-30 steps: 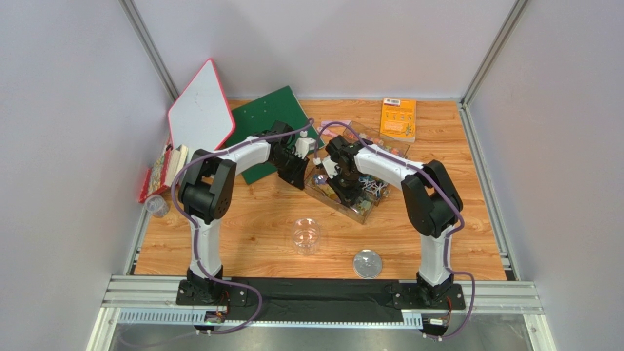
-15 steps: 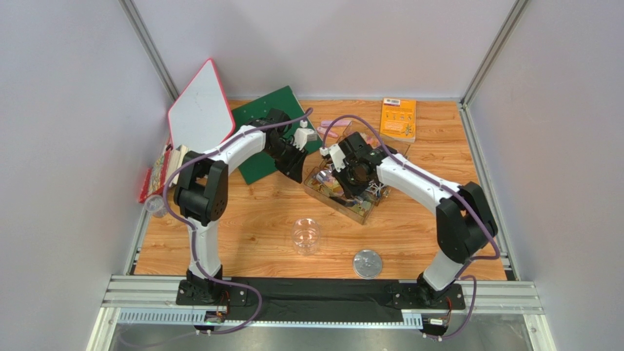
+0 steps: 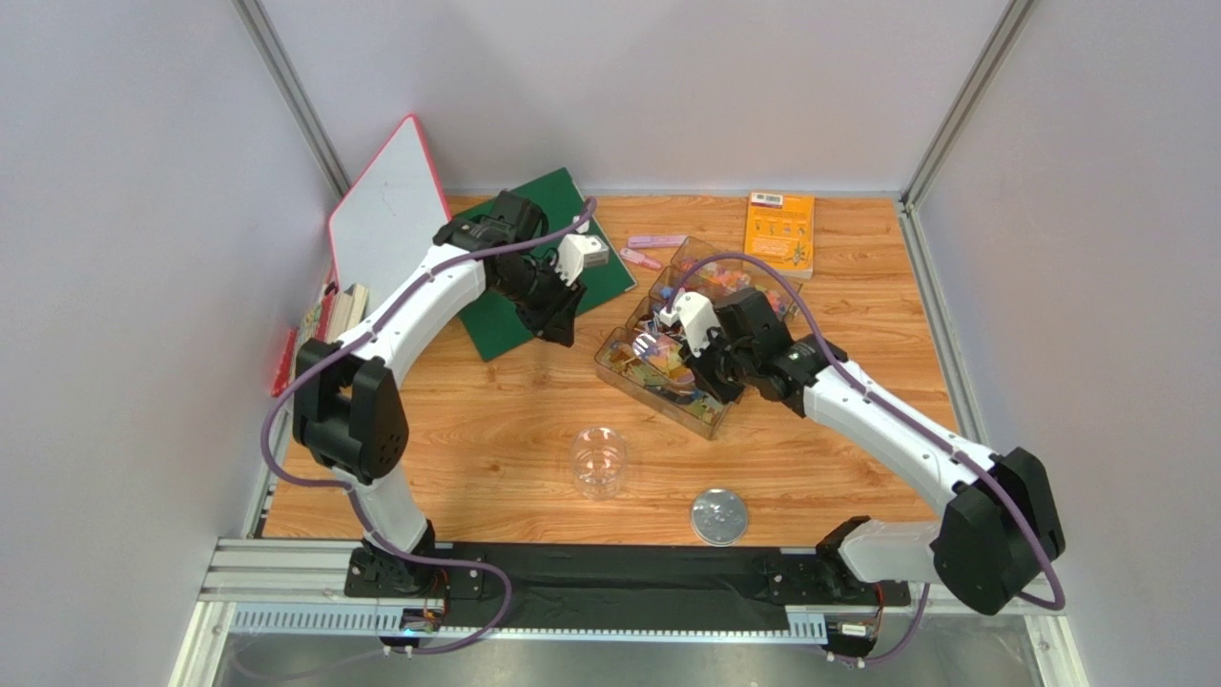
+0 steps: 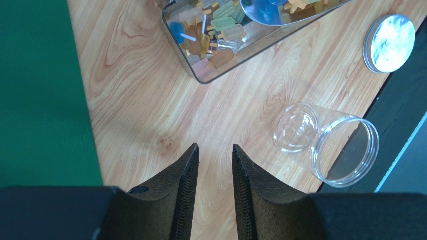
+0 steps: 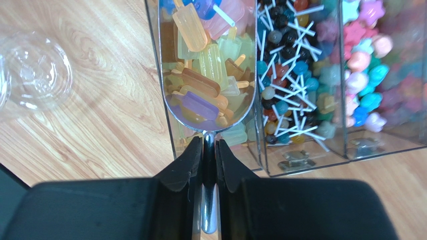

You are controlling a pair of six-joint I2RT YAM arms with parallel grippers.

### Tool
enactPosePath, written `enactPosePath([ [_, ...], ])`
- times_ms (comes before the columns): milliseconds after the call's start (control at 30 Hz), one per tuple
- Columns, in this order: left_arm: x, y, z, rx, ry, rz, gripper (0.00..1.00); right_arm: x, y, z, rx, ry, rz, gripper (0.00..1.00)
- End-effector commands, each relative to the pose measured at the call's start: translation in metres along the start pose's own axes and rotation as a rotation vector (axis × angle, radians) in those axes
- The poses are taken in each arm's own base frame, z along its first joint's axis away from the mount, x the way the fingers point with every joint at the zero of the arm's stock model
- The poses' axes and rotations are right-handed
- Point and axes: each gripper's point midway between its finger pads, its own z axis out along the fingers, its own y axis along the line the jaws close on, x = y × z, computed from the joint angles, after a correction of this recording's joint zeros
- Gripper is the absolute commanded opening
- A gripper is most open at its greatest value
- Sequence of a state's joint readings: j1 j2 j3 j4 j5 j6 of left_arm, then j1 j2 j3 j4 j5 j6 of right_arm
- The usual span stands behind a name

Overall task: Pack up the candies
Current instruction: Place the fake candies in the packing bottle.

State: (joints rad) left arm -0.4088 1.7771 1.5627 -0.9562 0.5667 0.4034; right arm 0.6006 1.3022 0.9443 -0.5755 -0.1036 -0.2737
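- Metal scoop (image 5: 165, 75) is pinched tight by its handle in my right gripper (image 5: 209, 150), bowl heaped with lolly-shaped candies (image 5: 190, 22) right over the end compartment of the clear box (image 4: 200, 75)
- my left gripper (image 4: 214, 150) hangs with its jaws a little apart, holding nothing, off the box's corner
- open jar (image 4: 326, 142) stands just beside the box on its near side, lid (image 4: 390, 42) further along
- tip for this step: keep the scoop level on the way to the jar, then tilt slowly over its mouth so nothing spills

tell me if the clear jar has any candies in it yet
Empty. The clear jar stands upright and open, only wood grain showing through it; its metal lid lies apart from it.
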Motion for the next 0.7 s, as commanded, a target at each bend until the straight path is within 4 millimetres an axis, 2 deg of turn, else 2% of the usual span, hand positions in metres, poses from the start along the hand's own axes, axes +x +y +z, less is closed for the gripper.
enactPosePath([
  [0, 0.005, -0.008, -0.028, -0.044, 0.003, 0.076, 0.38, -0.046, 0.005, -0.034, -0.042, -0.216, -0.213, 0.0],
  [67, 0.01, -0.013, -0.032, -0.052, 0.003, 0.078, 0.38, -0.052, 0.015, -0.047, -0.106, -0.248, -0.334, 0.0],
  [100, 0.012, -0.012, -0.034, -0.061, 0.003, 0.077, 0.38, -0.045, 0.02, -0.054, -0.132, -0.227, -0.362, 0.0],
  [167, 0.017, -0.015, -0.037, -0.07, 0.007, 0.081, 0.38, -0.048, 0.026, -0.064, -0.168, -0.239, -0.446, 0.0],
  [200, 0.019, -0.015, -0.038, -0.078, 0.01, 0.087, 0.38, -0.038, 0.031, -0.068, -0.195, -0.207, -0.465, 0.0],
  [267, 0.022, -0.017, -0.041, -0.09, 0.009, 0.09, 0.38, -0.038, 0.037, -0.075, -0.224, -0.209, -0.551, 0.0],
  [300, 0.024, -0.017, -0.044, -0.1, 0.012, 0.093, 0.38, -0.03, 0.042, -0.078, -0.25, -0.18, -0.568, 0.0],
  [600, 0.037, -0.018, -0.06, -0.178, 0.009, 0.123, 0.38, -0.023, 0.059, -0.079, -0.338, -0.037, -0.704, 0.0],
  [667, 0.039, -0.017, -0.061, -0.189, 0.004, 0.125, 0.38, -0.03, 0.061, -0.079, -0.332, -0.029, -0.759, 0.0],
])
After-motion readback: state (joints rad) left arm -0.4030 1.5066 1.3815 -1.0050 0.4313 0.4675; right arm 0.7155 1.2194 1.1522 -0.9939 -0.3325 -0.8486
